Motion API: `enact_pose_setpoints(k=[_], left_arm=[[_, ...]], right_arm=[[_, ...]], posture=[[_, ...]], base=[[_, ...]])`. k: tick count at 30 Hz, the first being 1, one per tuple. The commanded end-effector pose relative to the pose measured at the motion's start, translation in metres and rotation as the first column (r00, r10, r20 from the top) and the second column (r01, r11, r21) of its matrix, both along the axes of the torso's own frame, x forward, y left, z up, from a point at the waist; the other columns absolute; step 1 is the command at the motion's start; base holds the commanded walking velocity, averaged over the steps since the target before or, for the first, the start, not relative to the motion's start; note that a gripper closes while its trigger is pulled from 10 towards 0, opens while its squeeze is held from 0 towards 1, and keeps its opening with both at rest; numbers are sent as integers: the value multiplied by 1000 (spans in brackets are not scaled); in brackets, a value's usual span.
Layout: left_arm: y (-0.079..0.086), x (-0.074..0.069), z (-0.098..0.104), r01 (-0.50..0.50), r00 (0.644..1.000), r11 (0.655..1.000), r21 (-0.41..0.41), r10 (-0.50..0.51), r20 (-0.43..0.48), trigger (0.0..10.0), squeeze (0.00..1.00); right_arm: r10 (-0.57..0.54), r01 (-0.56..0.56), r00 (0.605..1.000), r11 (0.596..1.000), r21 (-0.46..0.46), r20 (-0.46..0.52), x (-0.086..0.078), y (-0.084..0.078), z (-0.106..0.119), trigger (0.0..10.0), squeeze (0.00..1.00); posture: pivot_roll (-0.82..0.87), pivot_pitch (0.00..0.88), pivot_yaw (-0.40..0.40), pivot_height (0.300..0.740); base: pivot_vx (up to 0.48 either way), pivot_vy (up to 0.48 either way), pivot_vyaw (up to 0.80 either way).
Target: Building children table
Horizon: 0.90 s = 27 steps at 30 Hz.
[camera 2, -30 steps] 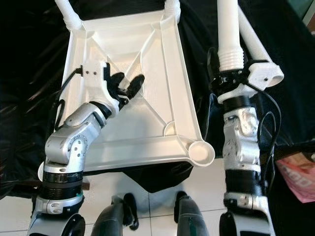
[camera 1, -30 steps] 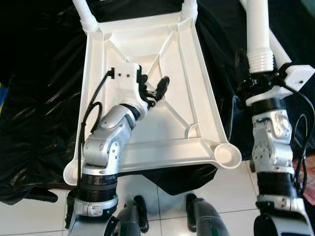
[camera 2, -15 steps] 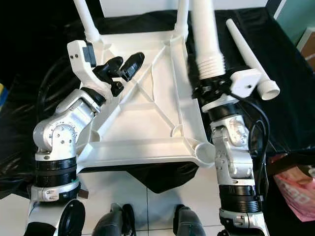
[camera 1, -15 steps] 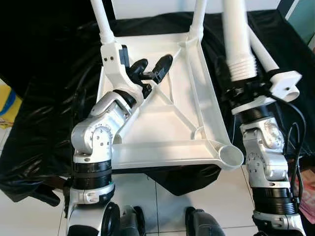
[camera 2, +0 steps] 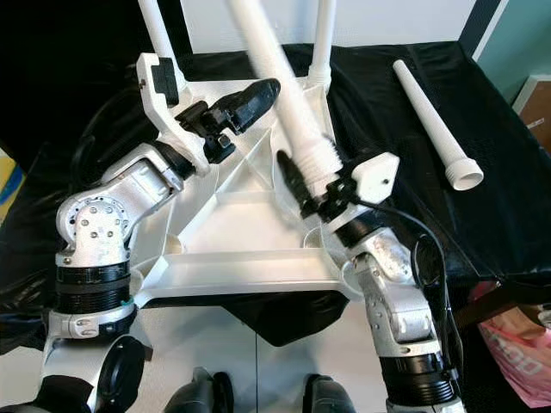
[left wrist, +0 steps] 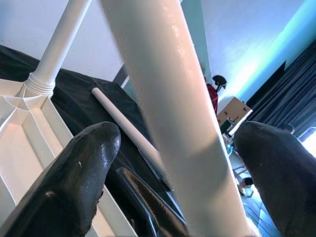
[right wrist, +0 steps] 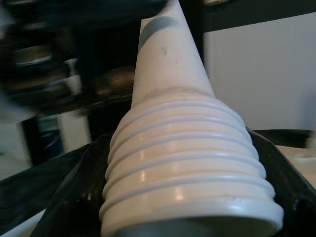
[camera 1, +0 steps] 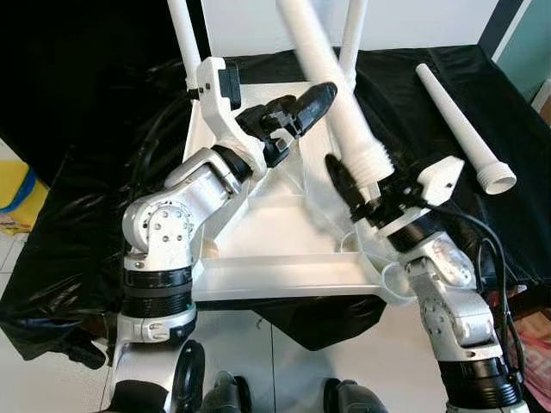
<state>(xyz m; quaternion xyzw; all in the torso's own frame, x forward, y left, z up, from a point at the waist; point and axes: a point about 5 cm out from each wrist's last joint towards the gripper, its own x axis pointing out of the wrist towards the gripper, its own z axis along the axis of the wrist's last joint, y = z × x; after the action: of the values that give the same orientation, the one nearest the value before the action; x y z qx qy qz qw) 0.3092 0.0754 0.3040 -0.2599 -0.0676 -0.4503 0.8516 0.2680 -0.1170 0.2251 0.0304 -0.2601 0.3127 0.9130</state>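
Left gripper [camera 1: 301, 107]: glossy black fingers parted wide, raised over the tabletop, either side of the held leg in the left wrist view.
Tabletop [camera 1: 284, 262]: white moulded plastic, upside down, ribbed underside, on a crinkled black sheet [camera 1: 77, 172].
Held leg [camera 1: 331, 77]: smooth white tapered tube, threaded end clamped in the right gripper [camera 1: 362, 194], leaning left.
Spare leg [camera 1: 461, 120]: lying on the sheet, far right.

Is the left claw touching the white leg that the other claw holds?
Apart. In the left wrist view the leg passes between the open left claw's fingers, gaps both sides.
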Motion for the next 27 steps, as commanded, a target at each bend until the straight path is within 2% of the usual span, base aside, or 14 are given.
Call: enact_pose_setpoints(k=[1,6,10,15,16,19,20,27], left_arm=[[-8,-16,11,337,922,941,7,-332,199,10000,0],[1,-4,12,294,939,955,30,-295,174,10000,0],[22,11,22,244,959,970,-3,-241,145,10000,0],[33,17,28,219,967,976,-18,-214,136,10000,0],[38,19,32,217,970,975,-50,-209,125,3882,0],[44,22,36,221,971,971,-94,-210,110,3882,0],[43,20,35,238,967,966,-99,-227,113,0,0],[37,19,33,274,959,954,-120,-262,107,0,0]], right_arm=[[67,-67,998,997,-26,14,-7,7,1,10000,0],[101,-100,995,994,-54,14,-12,13,-3,10000,0],[113,-113,994,991,-78,-11,-21,13,-12,10000,0],[107,-109,994,990,-91,-27,-25,10,-17,10000,0],[102,-105,994,990,-97,-33,-27,9,-19,10000,0],[97,-101,994,989,-104,-39,-29,7,-22,10000,0],[95,-99,995,989,-107,-41,-29,7,-23,10000,0],[88,-92,995,989,-114,-46,-26,6,-24,10000,0]], posture=[[-86,114,29,740],[-83,116,44,740],[-86,125,67,740],[-90,125,76,740],[-92,122,80,740],[-92,122,80,740],[-95,115,81,740],[-96,96,70,740]], base=[[0,0,0],[0,0,0],[0,0,0],[0,0,0],[0,0,0],[0,0,0],[0,0,0],[0,0,0]])
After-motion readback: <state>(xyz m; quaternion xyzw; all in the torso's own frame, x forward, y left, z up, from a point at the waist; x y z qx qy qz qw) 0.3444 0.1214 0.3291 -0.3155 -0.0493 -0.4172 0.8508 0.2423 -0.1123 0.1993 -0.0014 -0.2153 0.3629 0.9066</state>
